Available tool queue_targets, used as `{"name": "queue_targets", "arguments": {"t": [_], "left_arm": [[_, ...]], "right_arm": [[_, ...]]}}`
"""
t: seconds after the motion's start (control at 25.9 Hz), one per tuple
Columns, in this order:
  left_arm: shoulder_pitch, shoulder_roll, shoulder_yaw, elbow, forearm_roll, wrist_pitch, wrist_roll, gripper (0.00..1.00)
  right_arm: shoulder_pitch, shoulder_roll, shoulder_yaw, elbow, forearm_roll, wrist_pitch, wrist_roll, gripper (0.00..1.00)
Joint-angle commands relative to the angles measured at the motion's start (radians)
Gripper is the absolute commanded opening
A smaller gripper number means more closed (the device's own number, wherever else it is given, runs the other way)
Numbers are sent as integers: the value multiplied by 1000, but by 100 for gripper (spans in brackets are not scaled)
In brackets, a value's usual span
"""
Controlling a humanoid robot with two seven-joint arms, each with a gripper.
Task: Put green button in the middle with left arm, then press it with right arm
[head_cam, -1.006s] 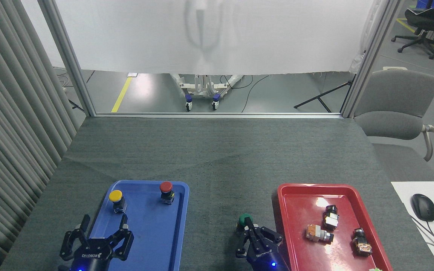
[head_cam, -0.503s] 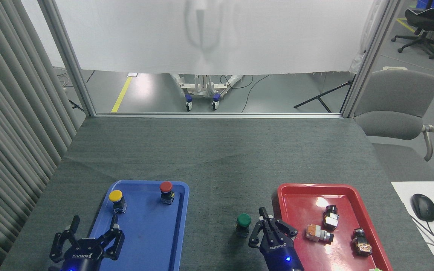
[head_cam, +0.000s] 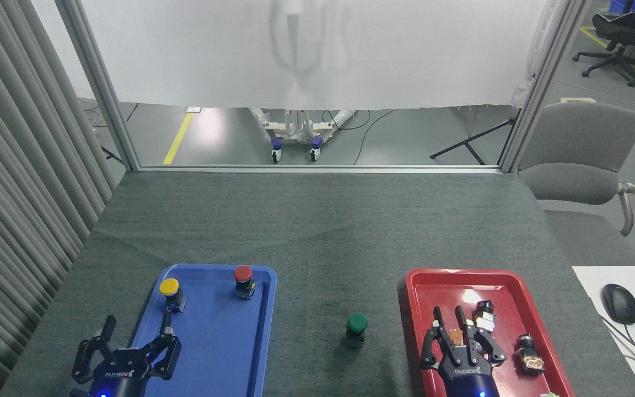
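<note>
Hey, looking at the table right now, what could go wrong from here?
1. The right gripper hangs open over the red tray, close above small switch parts; a sweep back toward the green button might snag or scatter them.
2. The green button stands upright and free on the cloth; an off-centre push could tip it.
3. The left gripper sits open at the blue tray edge and might bump it.
</note>
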State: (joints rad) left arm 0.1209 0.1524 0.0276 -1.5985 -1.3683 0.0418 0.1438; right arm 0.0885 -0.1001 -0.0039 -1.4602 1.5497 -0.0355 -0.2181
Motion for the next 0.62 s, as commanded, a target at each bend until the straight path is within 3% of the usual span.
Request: {"name": "queue_targets", "arguments": {"t": [0.0,0.58], "left_arm": [[-3,-1,0,3,1,0,-1,100],[6,-22,0,2,34,6,-3,100]], "right_arm": [[43,-4,-15,-31,1,8,-6,100],[93,8,-51,-78,3,16,-63,100]]}}
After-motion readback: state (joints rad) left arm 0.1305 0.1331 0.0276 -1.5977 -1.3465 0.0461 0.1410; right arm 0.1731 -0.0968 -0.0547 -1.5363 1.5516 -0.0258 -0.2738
